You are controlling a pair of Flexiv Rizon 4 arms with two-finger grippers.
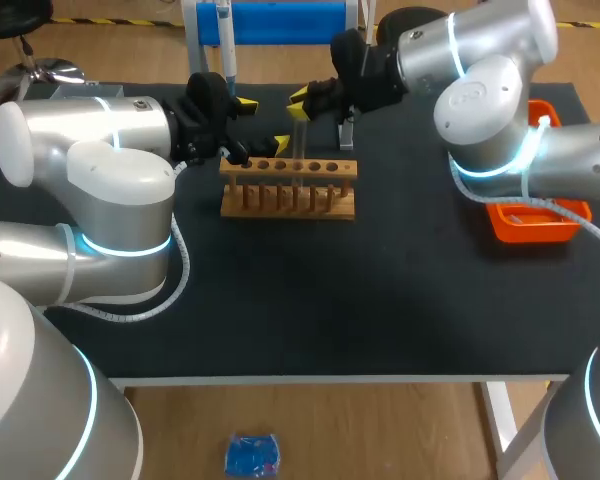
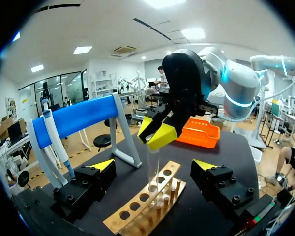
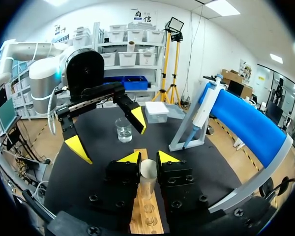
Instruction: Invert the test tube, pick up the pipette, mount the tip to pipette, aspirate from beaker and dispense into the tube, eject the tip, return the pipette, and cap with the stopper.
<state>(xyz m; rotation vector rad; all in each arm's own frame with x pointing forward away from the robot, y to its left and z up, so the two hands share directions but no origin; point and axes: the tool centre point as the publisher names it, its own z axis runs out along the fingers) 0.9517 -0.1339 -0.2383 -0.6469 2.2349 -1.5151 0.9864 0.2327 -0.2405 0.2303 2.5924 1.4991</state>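
Observation:
A clear test tube [image 1: 300, 145] stands upright over the wooden rack [image 1: 290, 190], its lower end at one of the rack's holes. My right gripper [image 3: 148, 158] is shut on the test tube [image 3: 147, 171] near its top, and the tube's closed top faces the right wrist camera. My left gripper [image 2: 155, 167] is open, its fingers on either side of the tube [image 2: 153, 169] without touching it. The pipette [image 1: 225, 45] hangs on the blue stand [image 1: 280, 20] behind the rack. A glass beaker [image 3: 123, 130] sits on the mat past the rack [image 3: 146, 212].
An orange tray [image 1: 535, 222] sits at the table's right side under my right arm. A clear lidded box [image 3: 156, 111] stands beside the beaker. The black mat in front of the rack is bare.

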